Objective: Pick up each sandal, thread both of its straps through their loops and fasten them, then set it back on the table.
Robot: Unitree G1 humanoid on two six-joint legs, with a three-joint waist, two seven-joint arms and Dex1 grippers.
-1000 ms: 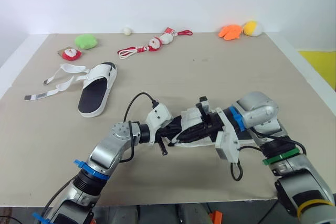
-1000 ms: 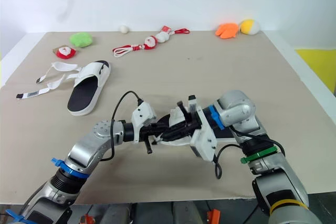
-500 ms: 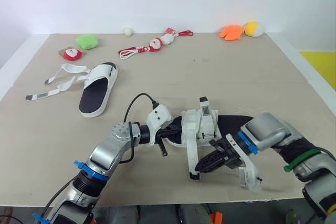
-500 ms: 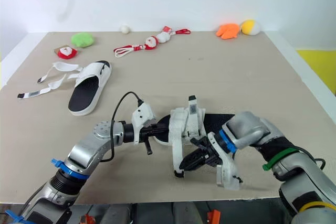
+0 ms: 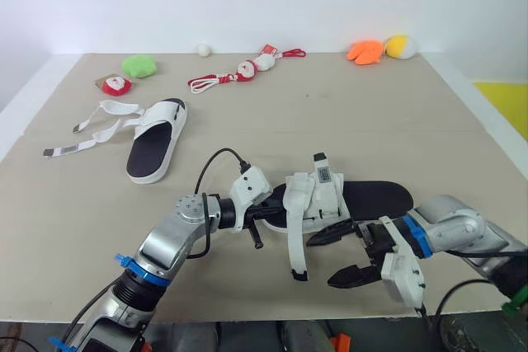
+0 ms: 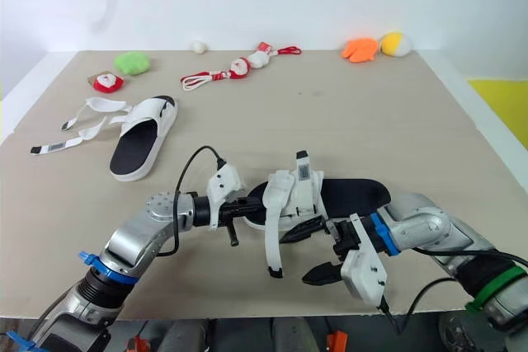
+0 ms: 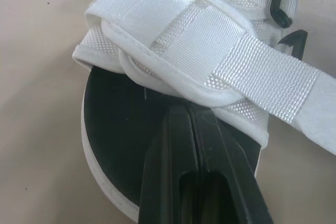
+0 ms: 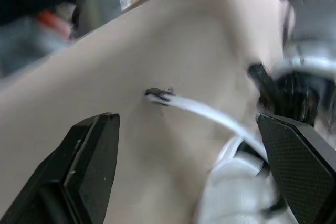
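The near sandal [image 5: 375,198] lies on the beige worktop [image 5: 346,113] towards its front edge. It has a flat black insole and white woven webbing crossed over padded edging (one strap end trails free). The left hand [image 7: 186,113] is pinched closed at the sandal's toe end. The right hand [image 5: 322,260] hangs spread wide just beside the straps. The far sandal [image 5: 153,150] lies well apart, its straps splayed flat.

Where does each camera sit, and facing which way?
Left eye, right eye views: head, facing forward and down over the table, far sandal, near sandal, left gripper and right gripper.
Left wrist view: along the shut left gripper onto the near sandal's straps.
Right wrist view: between the open right gripper's fingers toward that sandal's dangling strap.
Shared: the near sandal.
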